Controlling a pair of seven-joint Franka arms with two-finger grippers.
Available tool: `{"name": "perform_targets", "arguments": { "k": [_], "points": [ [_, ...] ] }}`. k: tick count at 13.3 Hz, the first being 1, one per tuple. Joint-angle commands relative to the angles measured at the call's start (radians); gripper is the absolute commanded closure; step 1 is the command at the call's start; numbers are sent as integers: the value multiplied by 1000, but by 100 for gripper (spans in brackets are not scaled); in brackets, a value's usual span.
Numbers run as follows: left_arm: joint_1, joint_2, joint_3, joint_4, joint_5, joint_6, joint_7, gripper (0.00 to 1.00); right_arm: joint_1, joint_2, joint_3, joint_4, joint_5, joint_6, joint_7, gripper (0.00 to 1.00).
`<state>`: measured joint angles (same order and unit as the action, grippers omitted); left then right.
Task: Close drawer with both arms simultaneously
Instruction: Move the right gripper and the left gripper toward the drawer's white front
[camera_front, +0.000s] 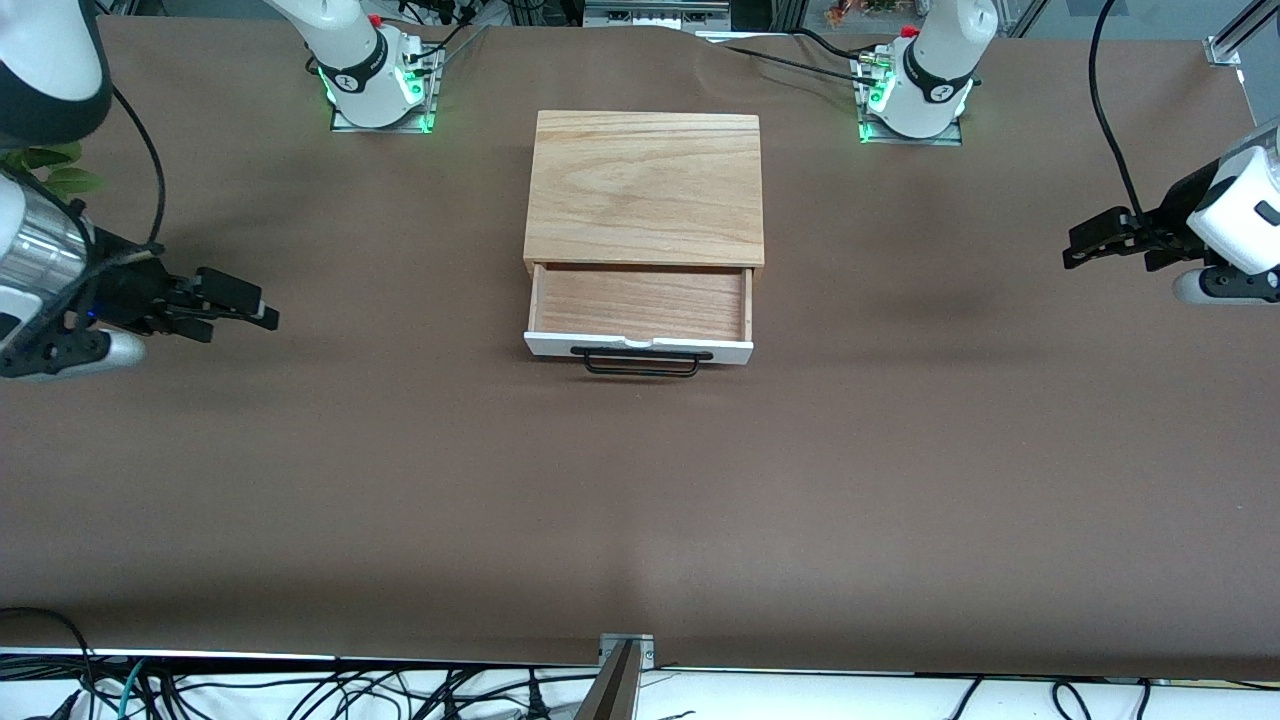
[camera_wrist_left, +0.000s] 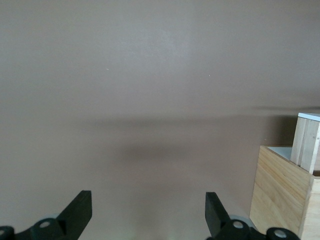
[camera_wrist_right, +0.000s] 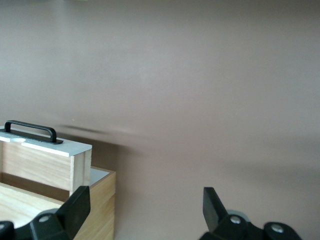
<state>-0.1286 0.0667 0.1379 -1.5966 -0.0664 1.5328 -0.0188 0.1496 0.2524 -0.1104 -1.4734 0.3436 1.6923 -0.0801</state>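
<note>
The drawer (camera_front: 640, 305) stands pulled out of the oak-coloured box (camera_front: 645, 190) toward the front camera. It is empty, and its white front panel carries a black wire handle (camera_front: 640, 362). My left gripper (camera_front: 1072, 250) is open and empty, above the table toward the left arm's end, well apart from the box. My right gripper (camera_front: 268, 308) is open and empty, above the table toward the right arm's end. The left wrist view shows the open gripper (camera_wrist_left: 147, 196), the box (camera_wrist_left: 280, 200) and a drawer corner (camera_wrist_left: 307, 142). The right wrist view shows the open gripper (camera_wrist_right: 145, 192), the drawer (camera_wrist_right: 45, 160) and its handle (camera_wrist_right: 30, 131).
A brown cover (camera_front: 640, 500) spans the table. Both arm bases (camera_front: 375, 85) (camera_front: 915, 95) stand at the edge farthest from the front camera. Cables (camera_front: 300, 690) and a metal bracket (camera_front: 625, 650) lie along the nearest edge. Green leaves (camera_front: 55, 170) show at the right arm's end.
</note>
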Motion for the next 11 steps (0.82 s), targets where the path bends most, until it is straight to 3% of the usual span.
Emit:
{"name": "perform_targets", "arguments": {
  "k": [1, 4, 5, 10, 11],
  "points": [
    [-8, 79, 0, 55, -73, -8, 16, 0, 18, 53, 28, -5, 26, 23, -4, 0],
    [-14, 232, -4, 104, -237, 0, 14, 0, 25, 110, 55, -1, 44, 42, -24, 0],
    [-20, 293, -17, 134, -280, 12, 13, 0, 25, 111, 55, -1, 93, 64, -58, 0],
    [-54, 490, -131, 170, -355, 211, -1, 0, 138, 304, 77, -2, 302, 367, -80, 0],
    [-65, 508, -147, 171, -369, 254, -3, 0, 174, 339, 77, -1, 311, 416, -79, 0]
  ]
}}
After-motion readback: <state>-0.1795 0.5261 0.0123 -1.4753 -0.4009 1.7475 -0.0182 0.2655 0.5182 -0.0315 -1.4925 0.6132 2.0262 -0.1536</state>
